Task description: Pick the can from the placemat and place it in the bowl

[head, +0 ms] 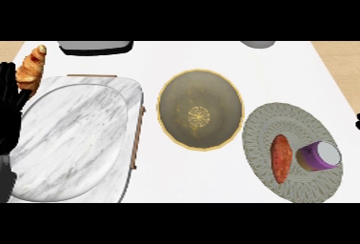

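Observation:
A small purple can [318,156] with a pale lid lies tilted on the right part of a round grey woven placemat [288,121]. Left of the placemat sits a wide grey bowl [169,90] with a gold rim and a gold ornament at its centre; nothing is in it. My left hand [8,109] rests open at the view's left edge, fingers up, far from the can. At the right edge only a dark sliver of my right hand [357,121] shows, above and to the right of the can and apart from it.
An orange sweet potato [280,158] lies on the placemat just left of the can. A large marble plate on a marble tray [134,95] fills the left side. A croissant [32,69] lies at the far left, and a dark container [95,46] stands at the back.

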Controlling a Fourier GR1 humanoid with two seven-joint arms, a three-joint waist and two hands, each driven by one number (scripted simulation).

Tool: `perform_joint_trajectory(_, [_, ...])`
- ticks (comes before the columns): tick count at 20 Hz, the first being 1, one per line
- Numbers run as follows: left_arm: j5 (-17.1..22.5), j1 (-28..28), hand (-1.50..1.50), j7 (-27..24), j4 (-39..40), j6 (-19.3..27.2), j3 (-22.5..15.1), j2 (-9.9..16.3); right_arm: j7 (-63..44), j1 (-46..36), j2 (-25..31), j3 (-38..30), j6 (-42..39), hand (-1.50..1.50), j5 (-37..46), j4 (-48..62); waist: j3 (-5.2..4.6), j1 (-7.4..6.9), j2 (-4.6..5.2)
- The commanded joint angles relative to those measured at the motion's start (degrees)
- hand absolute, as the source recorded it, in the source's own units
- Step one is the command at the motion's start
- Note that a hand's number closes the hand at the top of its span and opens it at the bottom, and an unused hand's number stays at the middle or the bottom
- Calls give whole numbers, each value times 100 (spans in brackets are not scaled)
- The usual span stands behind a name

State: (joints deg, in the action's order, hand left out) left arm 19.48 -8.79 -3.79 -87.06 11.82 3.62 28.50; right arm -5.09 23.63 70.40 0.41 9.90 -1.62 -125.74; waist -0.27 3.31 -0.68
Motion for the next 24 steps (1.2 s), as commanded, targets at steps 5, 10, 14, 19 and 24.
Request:
perform_joint_trajectory(5, [64, -141, 0, 180, 18, -159, 86, 35, -874, 665, 940, -1068, -1558, -150, -328, -508, 15, -55, 9])
perform_joint_trajectory(10, [-44, 43, 0, 24, -75, -231, 97, -135, -547, 941, 253, -1450, -2229, -150, 76, -23, 25, -195, 32])
perform_joint_trajectory(14, [-216, -626, 0, -35, 552, -263, 61, -310, -461, 761, -320, -1217, -2485, -150, 544, 38, 27, -226, 65])
perform_joint_trajectory(19, [-230, -473, 0, 201, 182, -336, 182, -312, -826, 321, -799, -889, -2886, -150, 956, 87, 26, -307, 65])
perform_joint_trajectory(24, [-397, -314, 0, -45, 246, -458, 79, -482, -186, -418, -1370, -146, -2739, -150, 1669, 1509, 33, -416, 90])
